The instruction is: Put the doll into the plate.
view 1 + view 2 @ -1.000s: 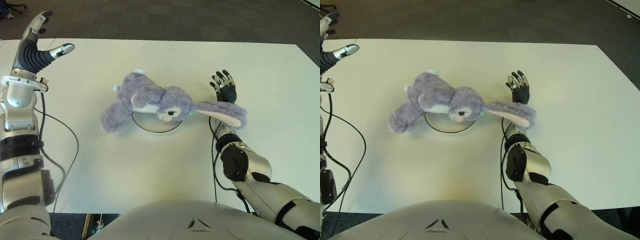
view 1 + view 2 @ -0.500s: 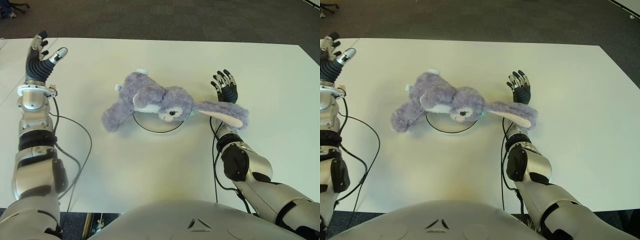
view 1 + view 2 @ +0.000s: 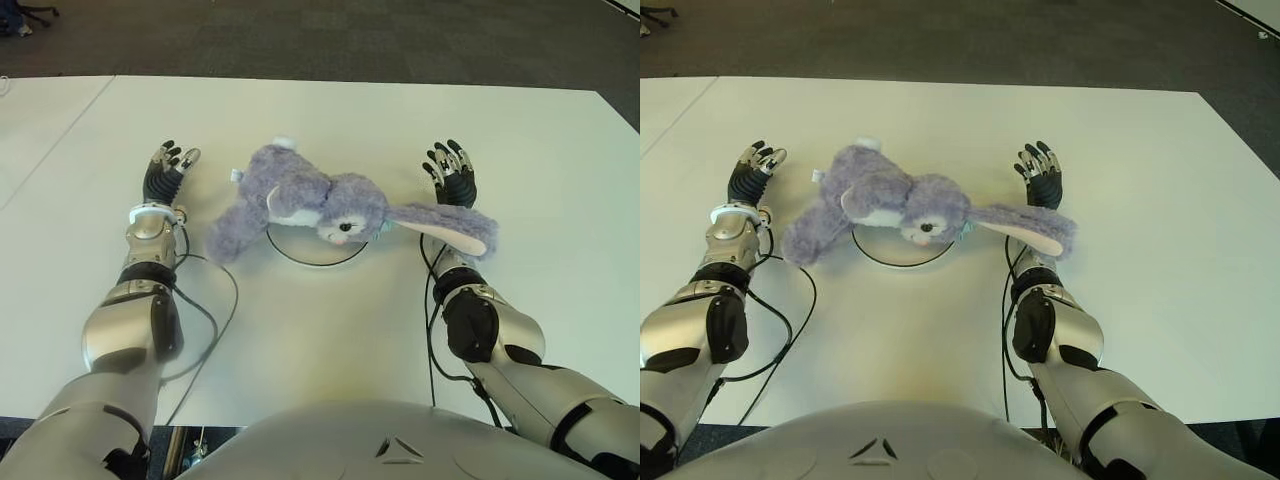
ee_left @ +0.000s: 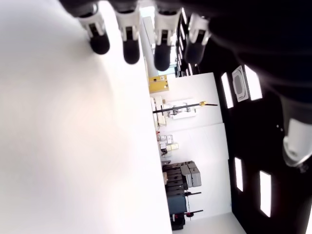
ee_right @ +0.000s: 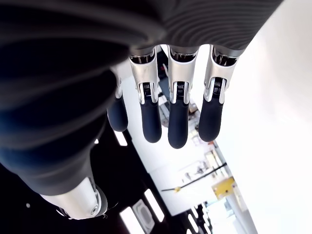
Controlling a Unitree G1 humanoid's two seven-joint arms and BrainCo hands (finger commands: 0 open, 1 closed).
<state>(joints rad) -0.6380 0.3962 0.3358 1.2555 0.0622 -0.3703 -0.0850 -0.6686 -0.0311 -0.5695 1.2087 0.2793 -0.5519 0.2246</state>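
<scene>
A purple plush rabbit doll lies across the white plate at the table's middle, its body over the plate's far half. One long pink-lined ear stretches right and covers my right wrist. My right hand shows just beyond that ear, fingers straight and spread, holding nothing. My left hand shows on the table left of the doll's foot, fingers extended, open and holding nothing. Both wrist views show straight fingers, white tabletop and the room beyond.
The white table spreads wide around the plate, with dark carpet beyond its far edge. Black cables trail from both forearms across the near tabletop.
My left arm has swung down from high at the far left to the table beside the doll's foot. The doll and my right hand have stayed put.
</scene>
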